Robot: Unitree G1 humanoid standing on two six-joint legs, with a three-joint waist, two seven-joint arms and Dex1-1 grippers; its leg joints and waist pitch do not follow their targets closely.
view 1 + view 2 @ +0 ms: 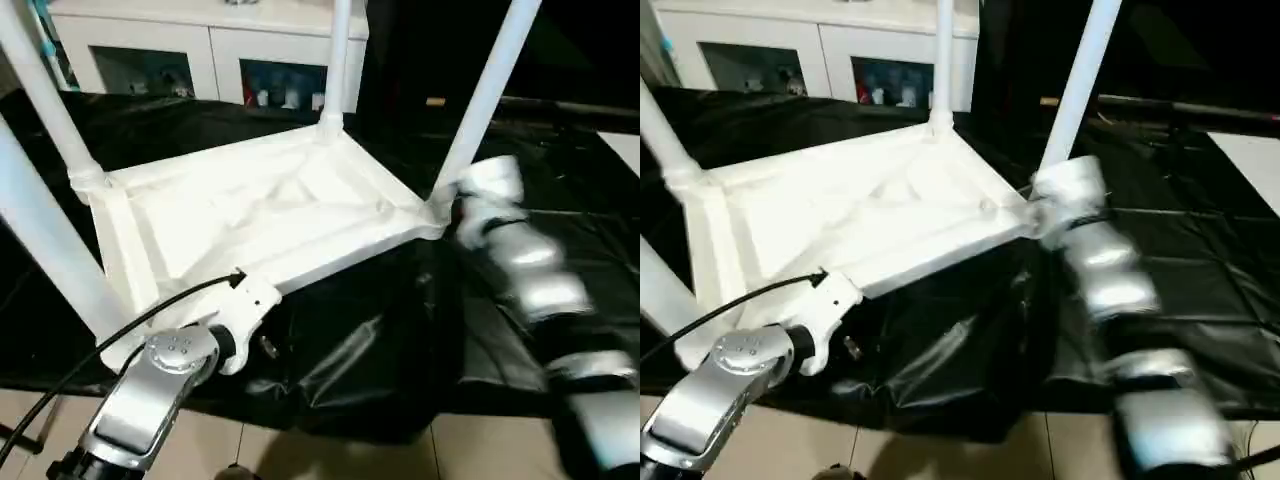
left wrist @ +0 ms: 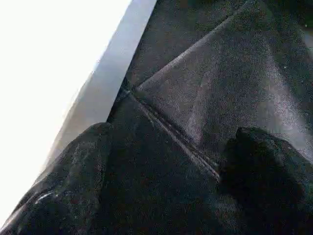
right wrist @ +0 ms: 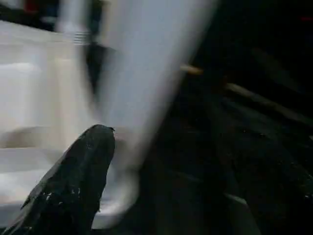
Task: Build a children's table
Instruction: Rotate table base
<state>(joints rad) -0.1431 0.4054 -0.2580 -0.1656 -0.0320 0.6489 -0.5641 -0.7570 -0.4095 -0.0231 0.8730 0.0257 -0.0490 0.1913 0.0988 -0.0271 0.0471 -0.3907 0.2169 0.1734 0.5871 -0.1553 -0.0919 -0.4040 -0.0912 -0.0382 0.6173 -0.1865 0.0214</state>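
**Table upside down, legs up**

The table [image 1: 250,215] is lying top-down on the black-draped worktop [image 1: 560,230], its legs [image 1: 487,95] standing up from the corner sockets. The left pincer [image 2: 161,191] is hovering by the near edge, fingers [image 2: 68,186] spread wide, holding nothing. The right pincer [image 3: 161,196] is gaping around the right near leg, not gripping it.
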